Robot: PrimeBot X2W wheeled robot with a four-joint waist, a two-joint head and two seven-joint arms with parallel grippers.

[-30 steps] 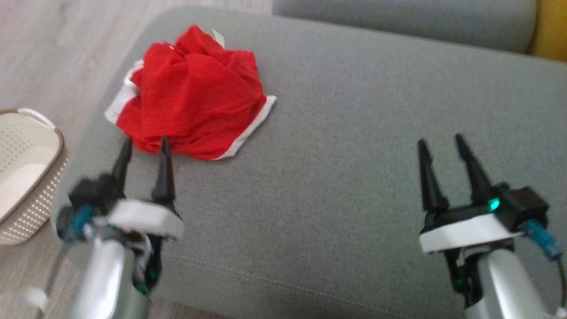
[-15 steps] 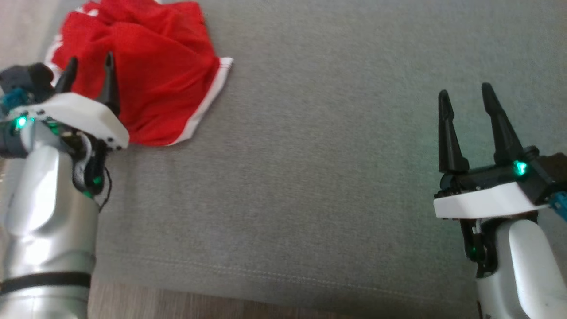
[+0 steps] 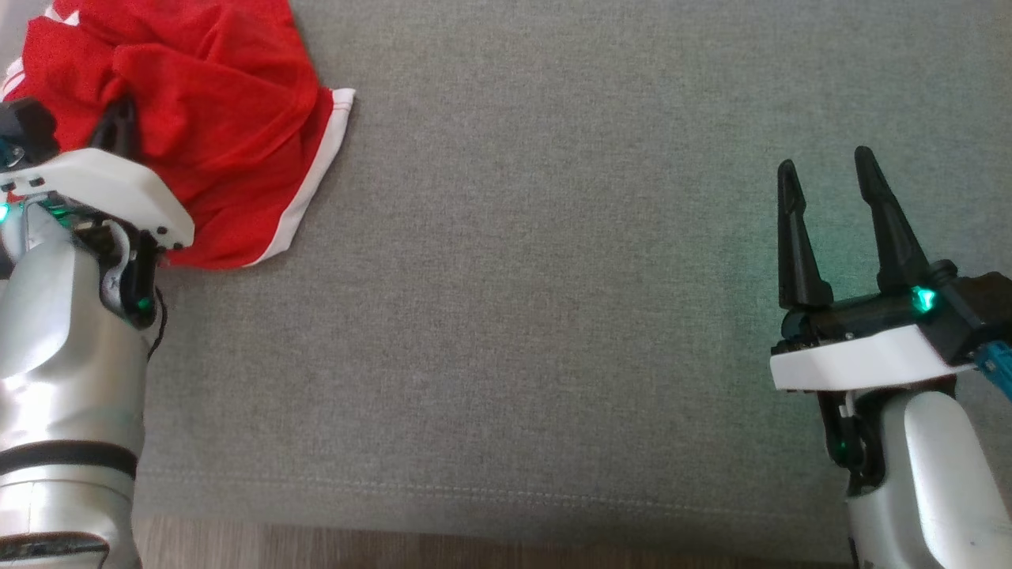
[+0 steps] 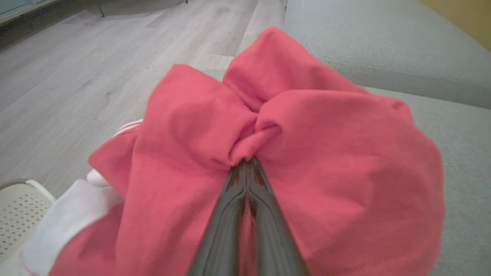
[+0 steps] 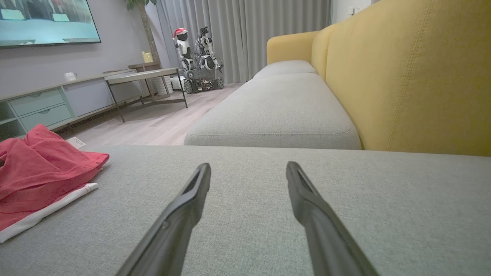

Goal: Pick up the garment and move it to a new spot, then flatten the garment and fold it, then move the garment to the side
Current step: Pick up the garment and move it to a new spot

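The red garment [image 3: 213, 134] lies crumpled at the far left of the grey sofa seat cushion [image 3: 553, 276], its white trim [image 3: 304, 190] facing the middle of the seat. The left gripper [image 4: 247, 165] is pinched closed on a small raised fold near the top of the heap, with cloth gathered into a knot at the fingertips. The right gripper [image 3: 824, 158] hangs spread wide and holding nothing over bare cushion at the right, well apart from the cloth.

The bite looks shallow, and that is the main risk. The thin, slippery-looking fabric could slide out from between the narrow tips once its full weight hangs from them. The fold may also be only one layer, so the garment would rise as a twisted bundle that is harder to flatten afterwards. The heap sits near the cushion's left edge, with the floor [image 4: 76, 76] and a pale basket [image 4: 19, 214] just beyond. A slip during the lift could drop the garment off the sofa.
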